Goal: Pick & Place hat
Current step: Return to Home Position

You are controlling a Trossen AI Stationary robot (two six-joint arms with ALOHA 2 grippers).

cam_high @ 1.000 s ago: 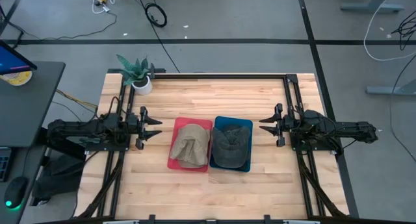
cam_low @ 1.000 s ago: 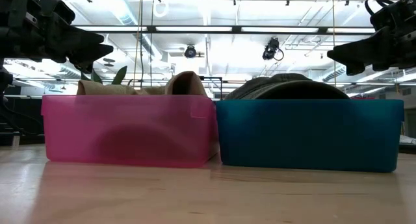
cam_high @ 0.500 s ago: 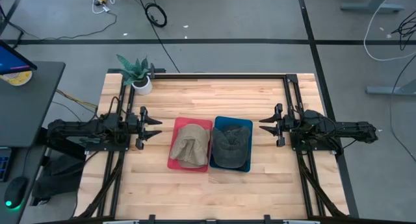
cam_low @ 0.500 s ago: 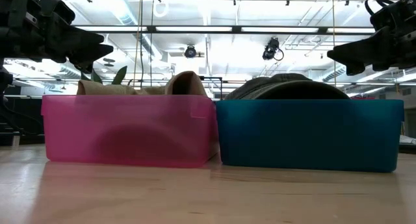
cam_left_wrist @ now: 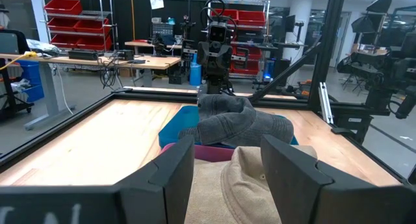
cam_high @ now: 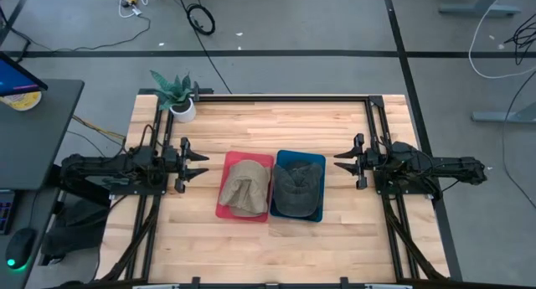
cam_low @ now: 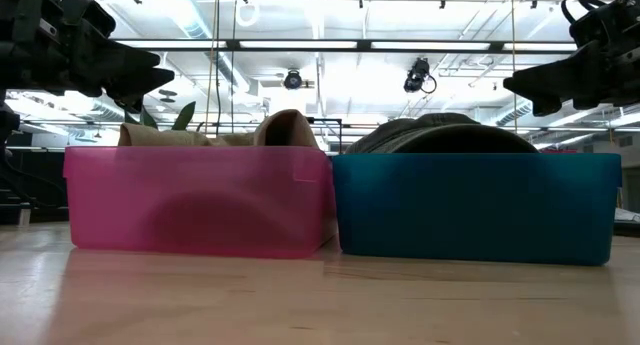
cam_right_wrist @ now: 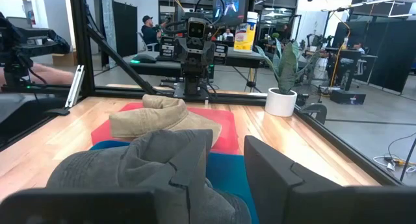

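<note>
Left tool: the left tool [cam_high: 199, 165] hangs over the left side of the table [cam_high: 276, 126], fingers spread and holding nothing, aimed across at the red bin [cam_high: 229, 157] but well apart from it.
Right tool: the right tool [cam_high: 342, 164] mirrors it on the right side, fingers likewise parted and empty, facing the blue bin [cam_high: 301, 155] across a strip of bare wood.
Why parked so: each arm sits low along its own rail with nothing in its grip, which reads as a rest pose that keeps both bins clear (a judgement, not a thing seen).
Brown cap: the brown cap [cam_high: 244, 187] lies crumpled inside the red bin, its folds rising above the wall in the low view; how many caps make up the heap cannot be told.
Dark cap: the dark cap [cam_high: 295, 188] fills the blue bin, crown domed above the rim.
Bins: side by side at mid-table, walls touching.
Task standing: sorting looks finished, with no cap loose on the wood.
Beyond: a potted plant [cam_high: 173, 92] stands at the table's far left corner.
</note>
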